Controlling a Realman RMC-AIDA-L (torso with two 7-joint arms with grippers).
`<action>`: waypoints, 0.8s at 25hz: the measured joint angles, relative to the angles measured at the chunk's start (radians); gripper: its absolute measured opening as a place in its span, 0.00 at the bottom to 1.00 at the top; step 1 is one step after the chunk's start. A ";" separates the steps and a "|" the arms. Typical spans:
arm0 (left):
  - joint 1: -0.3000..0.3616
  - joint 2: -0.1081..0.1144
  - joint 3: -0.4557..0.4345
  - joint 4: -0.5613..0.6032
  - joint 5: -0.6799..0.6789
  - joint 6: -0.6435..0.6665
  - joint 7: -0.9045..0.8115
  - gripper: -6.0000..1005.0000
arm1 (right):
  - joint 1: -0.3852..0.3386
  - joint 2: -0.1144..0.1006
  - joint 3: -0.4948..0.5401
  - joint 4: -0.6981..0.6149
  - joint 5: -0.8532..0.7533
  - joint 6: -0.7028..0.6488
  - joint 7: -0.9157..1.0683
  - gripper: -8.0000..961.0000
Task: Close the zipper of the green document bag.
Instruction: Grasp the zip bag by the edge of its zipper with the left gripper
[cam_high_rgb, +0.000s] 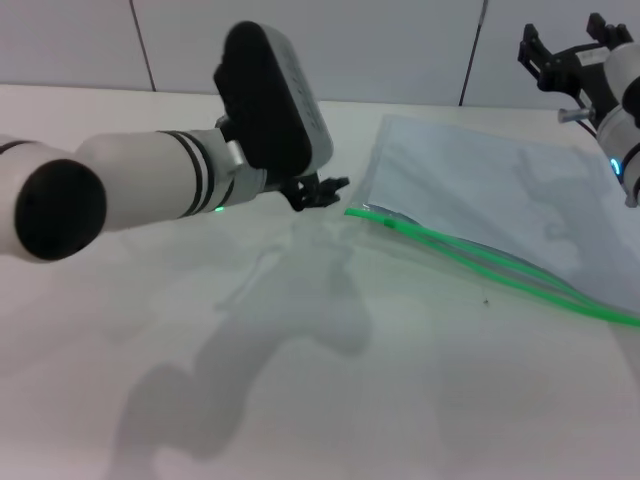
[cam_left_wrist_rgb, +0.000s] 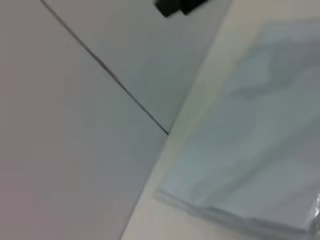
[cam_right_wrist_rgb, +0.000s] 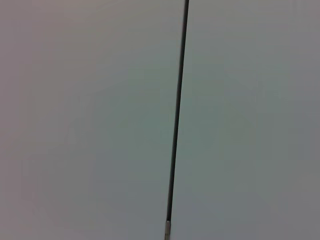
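Observation:
The green document bag (cam_high_rgb: 480, 190) lies flat on the table at the right, a translucent pouch; the left wrist view also shows the bag (cam_left_wrist_rgb: 250, 150). Its zipper (cam_high_rgb: 470, 255) runs along the near long edge as a bright green strip. The two green strands stand apart along the middle of the strip. A small green slider (cam_high_rgb: 386, 218) seems to sit at the strip's left end. My left gripper (cam_high_rgb: 322, 189) hovers just left of the bag's near left corner. My right gripper (cam_high_rgb: 572, 50) is raised open above the bag's far right corner.
The pale table (cam_high_rgb: 330, 380) stretches bare in front of the bag. A grey panelled wall (cam_high_rgb: 400, 40) with dark seams stands close behind the table; the right wrist view shows only this wall (cam_right_wrist_rgb: 100, 120).

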 joint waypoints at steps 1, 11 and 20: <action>-0.006 -0.003 -0.001 0.002 0.025 -0.015 -0.009 0.75 | 0.001 0.000 0.000 0.000 0.000 0.000 0.000 0.85; -0.075 -0.001 0.029 -0.009 0.083 -0.124 -0.030 0.75 | 0.011 0.001 0.000 0.000 0.000 0.011 0.002 0.85; -0.140 -0.004 0.078 -0.087 0.085 -0.133 -0.031 0.75 | 0.017 0.001 0.000 -0.001 0.000 0.011 0.002 0.85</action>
